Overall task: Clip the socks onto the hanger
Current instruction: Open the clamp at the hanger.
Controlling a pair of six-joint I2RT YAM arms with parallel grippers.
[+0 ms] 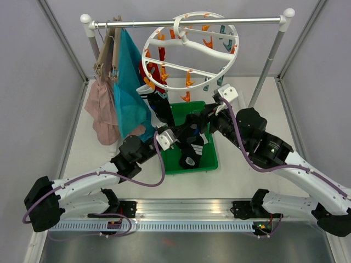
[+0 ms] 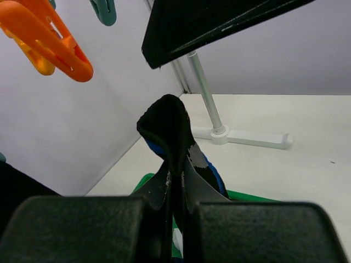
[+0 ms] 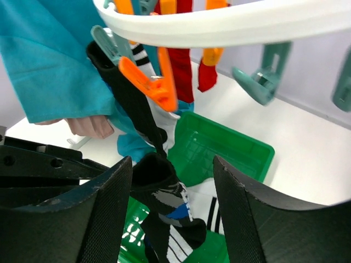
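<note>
Sock [image 2: 164, 123] in black sits pinched tight in left gripper [image 2: 176, 204]; right gripper [image 3: 171, 164] jaws stand wide apart, holding nothing, under hanger [image 3: 219, 24]

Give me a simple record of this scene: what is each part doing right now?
left tool: shut on a black sock with blue marks
right tool: open, holding nothing
hanger: white ring carrying red socks and a dark sock pegged by an orange clip
green basket: on the table below, more socks inside
</note>
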